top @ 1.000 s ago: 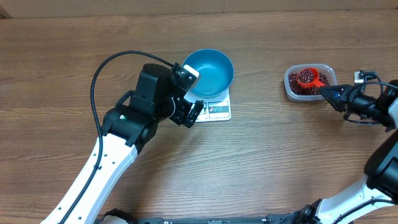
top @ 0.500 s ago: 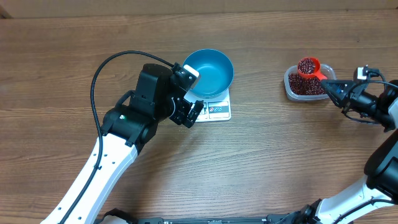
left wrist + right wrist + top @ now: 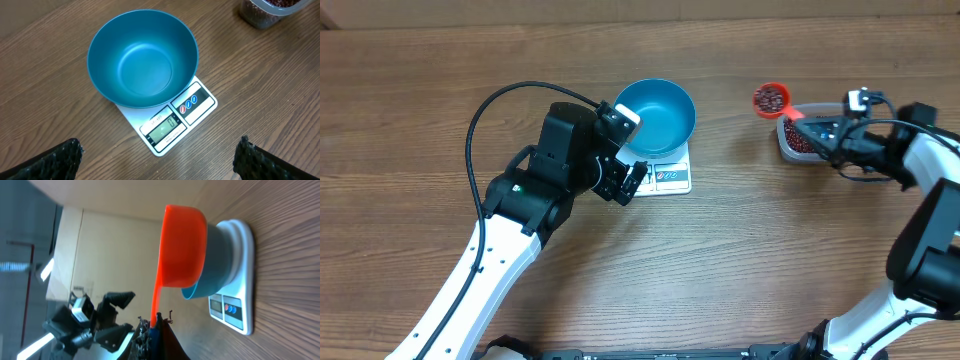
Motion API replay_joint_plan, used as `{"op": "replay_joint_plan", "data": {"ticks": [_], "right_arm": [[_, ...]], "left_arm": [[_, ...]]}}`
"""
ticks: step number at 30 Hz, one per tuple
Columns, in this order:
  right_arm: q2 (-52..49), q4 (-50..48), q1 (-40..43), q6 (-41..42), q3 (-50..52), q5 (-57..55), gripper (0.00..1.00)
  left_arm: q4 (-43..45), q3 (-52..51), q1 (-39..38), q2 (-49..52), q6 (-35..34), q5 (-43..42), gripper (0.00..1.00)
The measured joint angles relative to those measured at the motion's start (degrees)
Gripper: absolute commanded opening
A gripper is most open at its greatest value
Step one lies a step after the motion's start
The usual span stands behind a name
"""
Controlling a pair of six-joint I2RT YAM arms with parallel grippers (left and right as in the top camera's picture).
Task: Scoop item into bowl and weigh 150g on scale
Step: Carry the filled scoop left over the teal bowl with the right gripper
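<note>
The blue bowl (image 3: 658, 115) (image 3: 142, 57) stands empty on the white scale (image 3: 672, 178) (image 3: 175, 122). My left gripper (image 3: 630, 186) (image 3: 159, 152) hovers open just in front of the scale, holding nothing. My right gripper (image 3: 822, 133) (image 3: 155, 325) is shut on the handle of an orange-red scoop (image 3: 770, 98) (image 3: 182, 247). The scoop is full of dark red beans (image 3: 769, 98) and hangs above the table between the tub and the bowl. In the right wrist view the bowl (image 3: 212, 275) and scale (image 3: 240, 295) lie beyond the scoop.
A clear plastic tub (image 3: 798, 143) (image 3: 265, 12) with more beans sits at the right, partly covered by my right gripper. The left arm's black cable (image 3: 485, 110) loops over the table left of the bowl. Bare wood lies between bowl and tub.
My right gripper has lifted the filled scoop out of the tub and carried it left, toward the bowl. The left arm has not moved.
</note>
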State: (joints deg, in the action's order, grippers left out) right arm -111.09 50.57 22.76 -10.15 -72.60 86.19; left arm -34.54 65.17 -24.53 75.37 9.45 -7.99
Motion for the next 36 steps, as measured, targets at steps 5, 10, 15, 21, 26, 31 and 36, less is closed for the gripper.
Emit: {"op": "replay_joint_plan", "data": {"ticks": [5,10,15,21,26,31,36], "right_arm": [[0.0,-4.1,-4.4,1.5,0.0,0.5,0.04],[0.0,-13.0,-8.5,6.5,0.1,0.6,0.04],[0.0,-24.8,-12.7,15.2,0.2,-0.4,0.04],[0.0,-41.7,-17.2,28.6,0.3,-2.6,0.04],[0.0,-49.6,-20.1,36.0,0.3,-4.5,0.04],[0.0,-51.2,-22.4,38.6,0.3,-7.2,0.04],[0.0,-51.8,-23.3,38.6,0.3,-9.6,0.04]], "left_arm": [[0.0,0.0,0.0,0.0,0.0,0.0,0.99],[0.0,0.0,0.0,0.0,0.0,0.0,1.0],[-0.1,0.0,0.0,0.0,0.0,0.0,1.0],[-0.1,0.0,0.0,0.0,0.0,0.0,1.0],[-0.1,0.0,0.0,0.0,0.0,0.0,1.0],[-0.1,0.0,0.0,0.0,0.0,0.0,1.0],[-0.1,0.0,0.0,0.0,0.0,0.0,1.0]]}}
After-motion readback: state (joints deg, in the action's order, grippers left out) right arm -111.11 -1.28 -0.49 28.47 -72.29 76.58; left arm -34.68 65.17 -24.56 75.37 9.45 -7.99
